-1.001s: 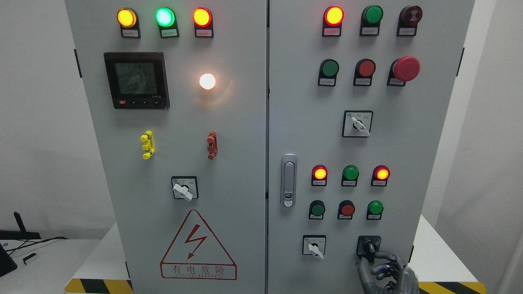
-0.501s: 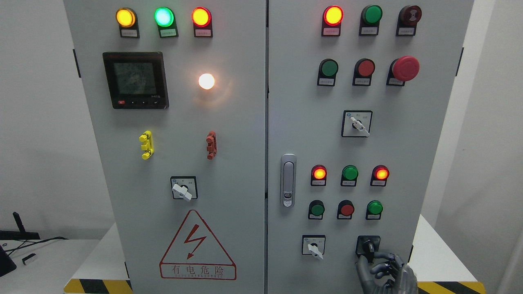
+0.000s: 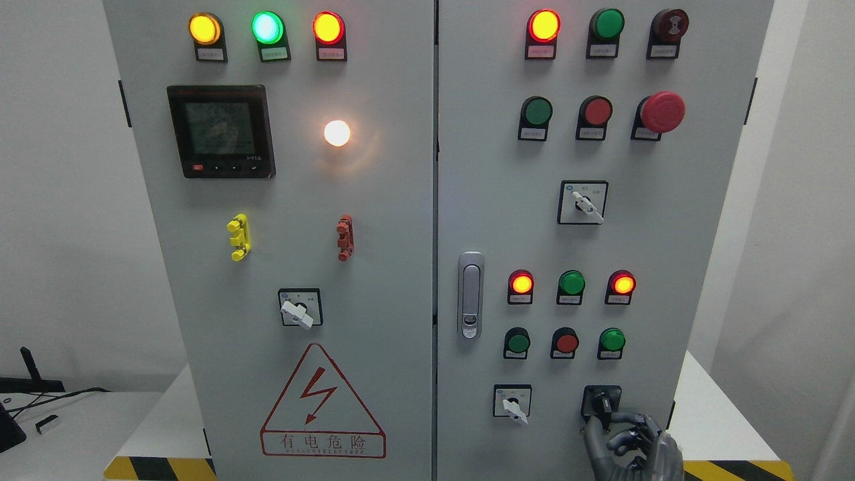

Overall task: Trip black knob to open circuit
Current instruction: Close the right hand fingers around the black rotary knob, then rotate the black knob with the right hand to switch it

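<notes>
The black knob [image 3: 602, 403] sits on a black square plate at the lower right of the cabinet's right door [image 3: 487, 220], its handle pointing roughly downward. My right hand [image 3: 606, 422] comes up from the bottom edge just below it. The thumb and curled index finger [image 3: 624, 417] close around the knob's lower end, and the other fingers are curled beneath. The left arm does not show.
A white selector switch [image 3: 513, 404] is left of the knob. Red and green pushbuttons [image 3: 566, 342] and lit indicator lamps [image 3: 572, 282] sit above it. A door latch [image 3: 471, 294] is at the middle seam. The cabinet stands on a white table [image 3: 715, 414].
The right hand has shifted only slightly against the knob. The knob's handle stays at about the same angle.
</notes>
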`<state>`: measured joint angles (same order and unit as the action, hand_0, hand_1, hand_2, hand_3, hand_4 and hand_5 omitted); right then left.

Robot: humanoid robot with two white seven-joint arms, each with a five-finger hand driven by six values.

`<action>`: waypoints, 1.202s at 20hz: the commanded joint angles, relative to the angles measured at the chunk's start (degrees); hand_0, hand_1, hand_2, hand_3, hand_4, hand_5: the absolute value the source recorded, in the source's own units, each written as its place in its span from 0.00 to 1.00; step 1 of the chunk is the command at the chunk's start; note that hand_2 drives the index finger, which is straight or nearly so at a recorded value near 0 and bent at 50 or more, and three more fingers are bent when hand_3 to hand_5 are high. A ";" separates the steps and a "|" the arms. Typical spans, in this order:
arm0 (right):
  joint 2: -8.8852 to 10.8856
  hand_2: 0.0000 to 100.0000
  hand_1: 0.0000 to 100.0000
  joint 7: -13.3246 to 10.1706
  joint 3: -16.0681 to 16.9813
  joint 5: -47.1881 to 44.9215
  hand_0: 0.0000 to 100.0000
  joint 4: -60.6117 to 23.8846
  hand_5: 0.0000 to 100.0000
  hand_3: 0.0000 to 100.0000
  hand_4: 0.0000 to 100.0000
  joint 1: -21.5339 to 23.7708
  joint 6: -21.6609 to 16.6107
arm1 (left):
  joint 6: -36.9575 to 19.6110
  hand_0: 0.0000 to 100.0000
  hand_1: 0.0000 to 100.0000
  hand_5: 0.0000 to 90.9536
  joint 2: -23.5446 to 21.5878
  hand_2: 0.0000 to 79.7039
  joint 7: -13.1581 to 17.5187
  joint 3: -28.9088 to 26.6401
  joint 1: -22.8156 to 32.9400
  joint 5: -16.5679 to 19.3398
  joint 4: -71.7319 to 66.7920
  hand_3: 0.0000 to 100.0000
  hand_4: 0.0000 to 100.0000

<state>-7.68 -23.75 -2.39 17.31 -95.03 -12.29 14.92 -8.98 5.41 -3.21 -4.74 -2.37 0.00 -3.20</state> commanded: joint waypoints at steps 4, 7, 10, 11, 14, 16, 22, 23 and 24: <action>-0.05 0.53 0.74 0.11 -0.07 0.01 0.36 0.37 0.95 0.83 0.82 -0.01 0.11 | 0.02 0.12 0.39 0.00 -0.05 0.00 0.05 0.00 0.00 1.76 -0.05 0.00 0.00; 0.03 0.54 0.75 0.20 -0.07 0.01 0.36 0.55 0.95 0.84 0.83 -0.01 0.11 | 0.02 0.12 0.39 0.00 -0.05 0.00 0.05 0.00 0.00 1.76 -0.05 0.00 0.00; 0.03 0.55 0.76 0.28 -0.16 0.01 0.36 0.99 0.95 0.84 0.83 -0.10 0.11 | 0.02 0.12 0.39 0.00 -0.05 0.00 0.05 0.00 0.00 1.76 0.04 0.00 0.00; 0.03 0.55 0.76 0.28 -0.08 0.01 0.36 0.99 0.95 0.84 0.83 -0.27 0.11 | 0.02 0.12 0.39 0.00 0.04 0.00 0.05 0.00 0.00 1.76 0.04 0.00 0.00; 0.03 0.55 0.76 0.37 -0.07 0.01 0.36 1.16 0.95 0.85 0.84 -0.80 0.11 | 0.02 0.12 0.39 0.00 0.04 0.00 0.05 0.00 0.00 1.76 0.04 0.00 0.00; 0.03 0.55 0.77 0.37 -0.07 0.01 0.36 1.43 0.95 0.85 0.84 -0.89 0.11 | 0.02 0.12 0.39 0.00 -0.05 0.00 0.05 0.00 0.00 1.76 0.04 0.00 0.00; -0.05 0.56 0.78 0.46 -0.07 0.01 0.36 2.22 0.96 0.86 0.85 -1.24 0.11 | 0.02 0.12 0.39 0.00 0.04 0.00 0.05 0.00 0.00 1.76 0.04 0.00 0.00; -0.05 0.56 0.78 0.46 0.01 0.01 0.36 2.31 0.96 0.86 0.85 -1.24 0.11 | 0.02 0.12 0.39 0.00 0.04 0.00 0.05 0.00 0.00 1.76 0.04 0.00 0.00; -0.05 0.57 0.78 0.46 -0.07 0.01 0.36 2.31 0.96 0.86 0.85 -1.24 0.11 | 0.02 0.12 0.39 0.00 -0.05 0.00 0.05 0.00 0.00 1.76 0.04 0.00 0.00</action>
<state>-7.69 -23.28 -2.43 17.32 -93.67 -13.27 15.07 -8.98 5.40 -3.21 -4.75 -2.37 0.00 -3.19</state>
